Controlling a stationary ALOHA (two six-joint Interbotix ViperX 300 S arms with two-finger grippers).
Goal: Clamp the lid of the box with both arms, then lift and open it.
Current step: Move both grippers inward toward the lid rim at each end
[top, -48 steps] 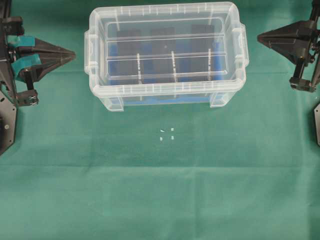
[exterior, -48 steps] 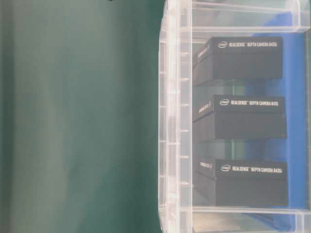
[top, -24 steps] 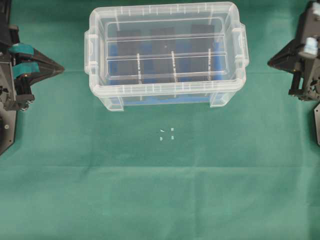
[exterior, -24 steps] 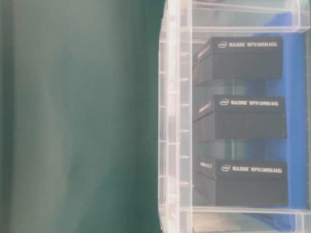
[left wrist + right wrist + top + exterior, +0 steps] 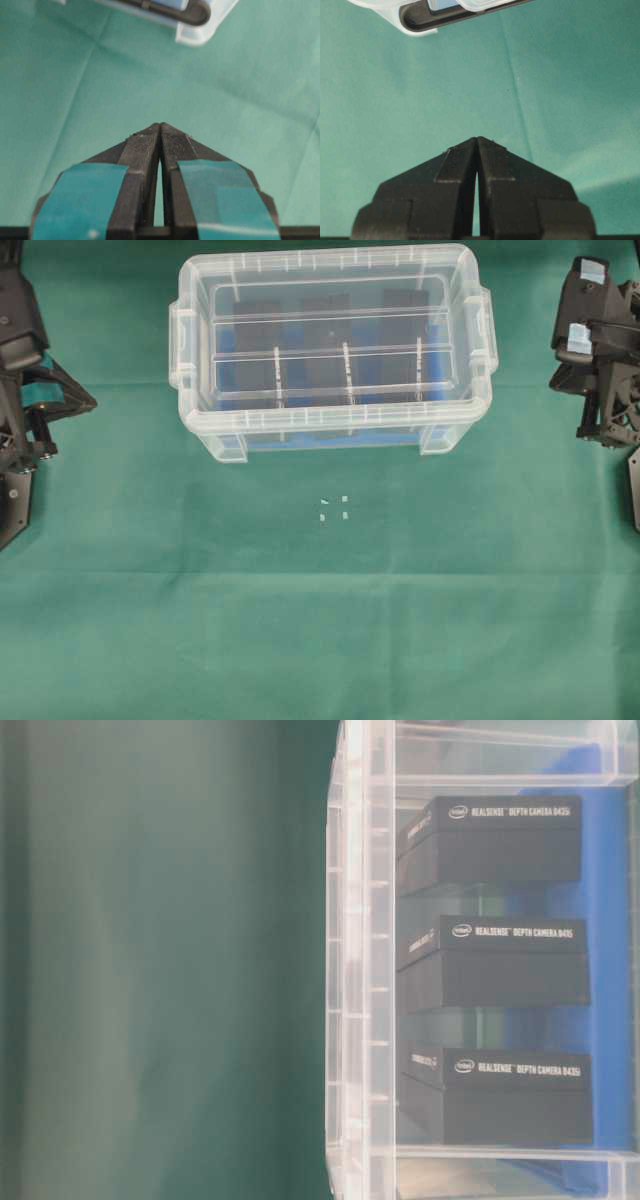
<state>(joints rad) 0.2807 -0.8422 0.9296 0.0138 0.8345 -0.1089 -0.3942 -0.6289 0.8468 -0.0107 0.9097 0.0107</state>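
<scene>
On cloth: one box [image 5: 333, 430], lid [image 5: 330, 335] on | three blocks [image 5: 495, 962] | both grippers [image 5: 160, 129] [image 5: 477, 141] closed, empty

"RealSense Depth Camera D435" on black blocks [image 5: 490, 965]

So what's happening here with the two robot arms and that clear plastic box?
Nothing is being handled at this moment. The box sits on the green cloth with its lid on and three black blocks inside. The left gripper and right gripper are both shut and empty, off to either side of the box, touching neither it nor the lid. Clamping has not yet begun.
</scene>
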